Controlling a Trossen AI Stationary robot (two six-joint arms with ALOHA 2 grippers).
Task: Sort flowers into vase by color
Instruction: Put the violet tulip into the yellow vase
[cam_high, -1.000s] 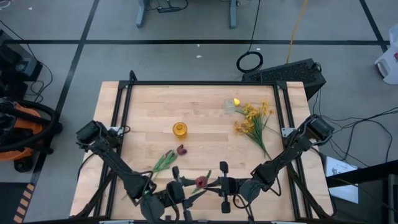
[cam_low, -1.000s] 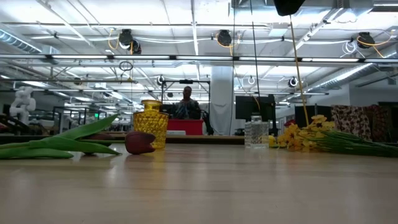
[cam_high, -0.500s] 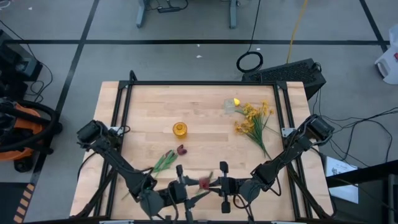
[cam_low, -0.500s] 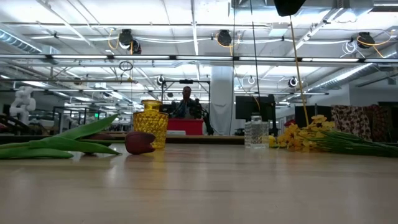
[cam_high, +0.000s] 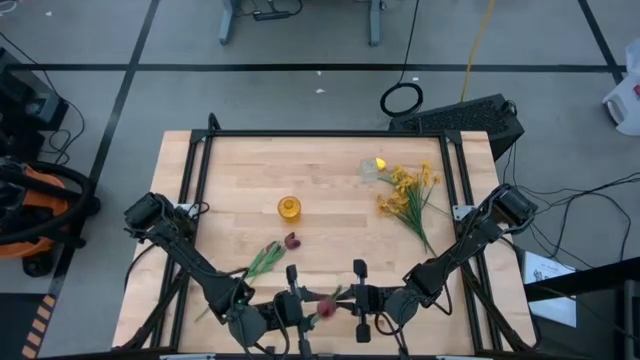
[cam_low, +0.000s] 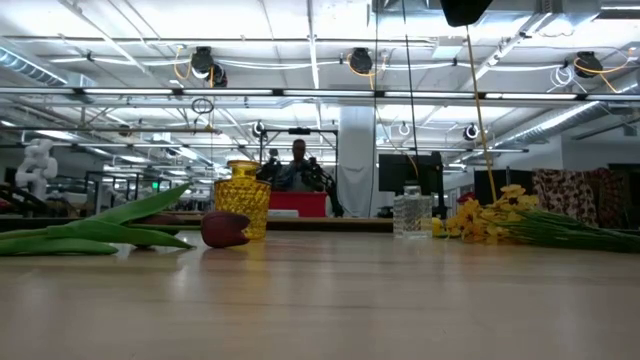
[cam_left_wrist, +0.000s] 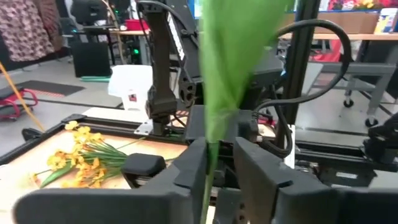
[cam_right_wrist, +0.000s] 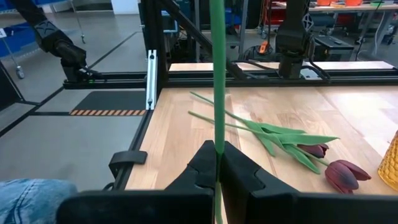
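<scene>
A dark red tulip (cam_high: 325, 307) hangs above the table's near edge between my two grippers. My right gripper (cam_high: 358, 300) is shut on its green stem (cam_right_wrist: 217, 81). My left gripper (cam_high: 296, 300) faces it, open. The tulip's stem and a broad leaf (cam_left_wrist: 231, 56) pass between the left gripper's fingers. Two more red tulips (cam_right_wrist: 323, 163) lie flat on the wood with their leaves (cam_high: 262, 260). A yellow vase (cam_high: 289, 208) stands mid-table. At the far right, a clear vase (cam_high: 370, 170) stands empty. Yellow sprays (cam_high: 410, 195) lie beside it. My right gripper pinches the tulip's bare stem (cam_right_wrist: 217, 146) between its two fingers. The fingers come about level from the table's right side and lie across the stem. The tulip is lifted clear of the table. My left gripper: I cannot tell whether the stem (cam_left_wrist: 209, 180) touches a finger.
A black frame (cam_high: 200, 180) runs along the table's left, right and far sides. Bare wood (cam_high: 340, 235) lies between the yellow vase and the sprays. In the low view a person (cam_low: 299, 165) shows in the room beyond the table.
My left gripper has edged toward the right gripper and rolled a little. The held tulip's red bloom has swung slightly toward the near edge, while my right gripper has kept still.
</scene>
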